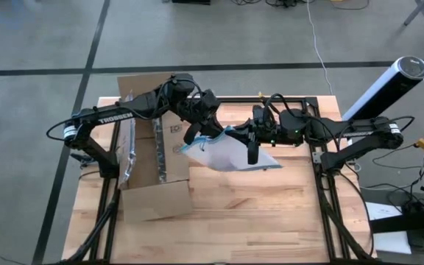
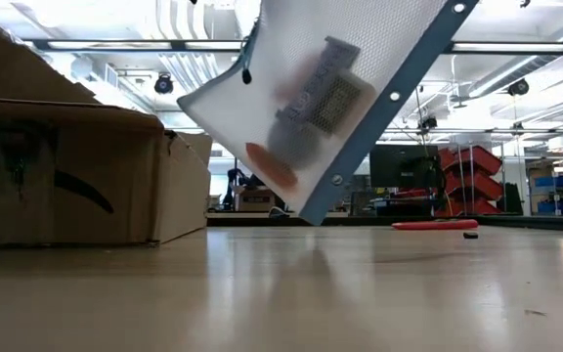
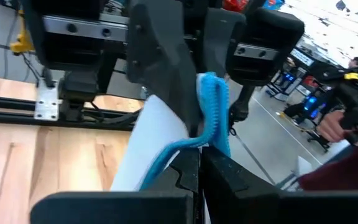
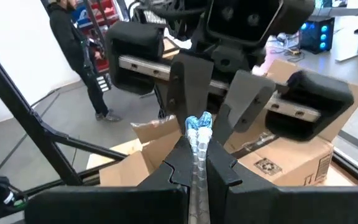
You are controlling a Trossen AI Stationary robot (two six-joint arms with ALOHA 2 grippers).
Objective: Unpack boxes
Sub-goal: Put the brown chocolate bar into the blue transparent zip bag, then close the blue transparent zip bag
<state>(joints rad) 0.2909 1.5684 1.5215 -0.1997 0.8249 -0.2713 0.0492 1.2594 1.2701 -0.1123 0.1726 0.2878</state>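
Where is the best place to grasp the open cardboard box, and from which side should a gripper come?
Probably an upright side wall of the cardboard box, taken from above: the flaps are folded out, so the thin wall edges stand free. Both the left gripper and right gripper are shut on the clear pouch, held above the table.

Open brown cardboard box point(image 1: 153, 158), flaps spread
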